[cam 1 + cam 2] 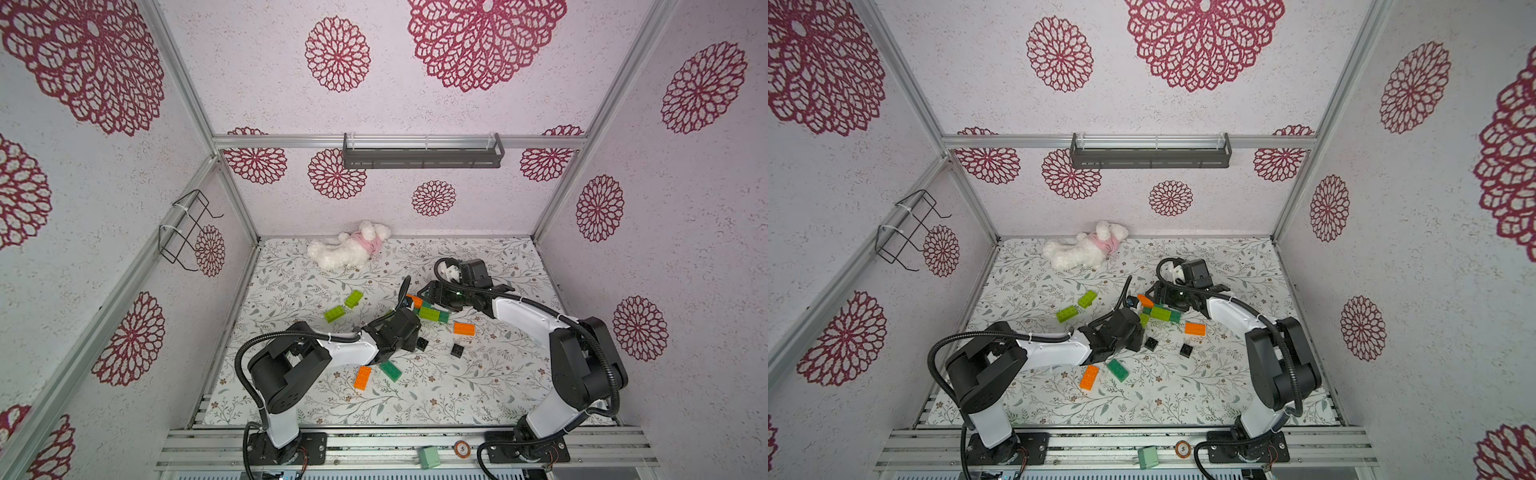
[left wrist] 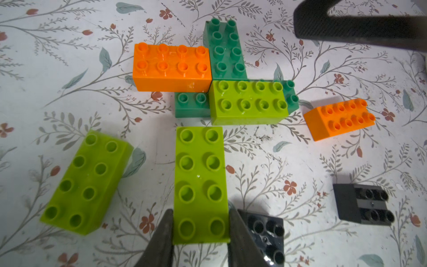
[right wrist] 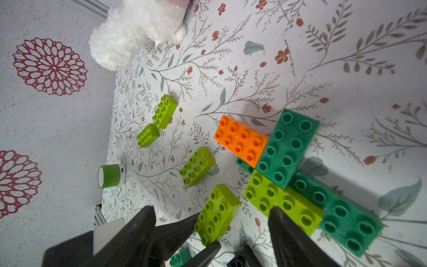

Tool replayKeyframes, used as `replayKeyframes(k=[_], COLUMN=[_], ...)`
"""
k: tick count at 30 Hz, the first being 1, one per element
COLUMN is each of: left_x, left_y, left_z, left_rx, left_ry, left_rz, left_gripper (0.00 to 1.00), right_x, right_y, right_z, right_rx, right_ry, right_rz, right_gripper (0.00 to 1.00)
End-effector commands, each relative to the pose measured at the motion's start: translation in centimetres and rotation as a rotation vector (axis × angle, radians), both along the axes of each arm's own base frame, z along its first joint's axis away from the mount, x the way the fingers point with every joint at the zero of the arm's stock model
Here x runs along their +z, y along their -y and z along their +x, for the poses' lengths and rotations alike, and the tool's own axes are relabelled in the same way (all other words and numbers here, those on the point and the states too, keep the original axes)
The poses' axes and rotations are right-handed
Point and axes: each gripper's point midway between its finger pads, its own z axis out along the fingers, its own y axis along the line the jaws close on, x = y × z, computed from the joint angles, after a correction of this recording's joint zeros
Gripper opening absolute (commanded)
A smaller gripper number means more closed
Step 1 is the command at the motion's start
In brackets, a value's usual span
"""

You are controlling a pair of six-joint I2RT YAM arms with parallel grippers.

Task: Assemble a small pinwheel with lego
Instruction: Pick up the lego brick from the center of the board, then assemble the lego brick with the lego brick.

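You've one mark to read, in both top views: a round orange-rimmed disc on the front rail, at six o'clock, showing what looks like a 5. The green tape roll carries a dark label, too small to read.

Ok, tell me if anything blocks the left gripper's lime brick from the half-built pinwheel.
Nothing visible does. Only bare mat lies between the lime brick in the left gripper and the pinwheel. A black brick and a spare lime brick lie beside it.
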Motion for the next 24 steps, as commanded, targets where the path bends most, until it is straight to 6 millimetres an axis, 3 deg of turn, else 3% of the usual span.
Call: replayKeyframes(k=[1, 11, 24], left_x=[-0.7, -0.2, 0.0], left_y=[-0.6, -0.8, 0.0], left_z=[0.8, 2.1, 3.4], left_rx=[0.023, 0.025, 0.003], left_ry=[-0.008, 0.001, 0.009], left_rz=[0.039, 0.037, 0.05], left_gripper=[0.17, 0.17, 0.17], right_x=[1.6, 1.1, 0.9], right_y=[-0.8, -0.9, -1.5], right_z=[0.4, 0.2, 0.5], right_rx=[0.027, 0.049, 0.067], right_ry=[0.036, 0.024, 0.006], right_rz=[0.028, 0.018, 0.022], right_gripper=[0.76, 0.49, 0.38])
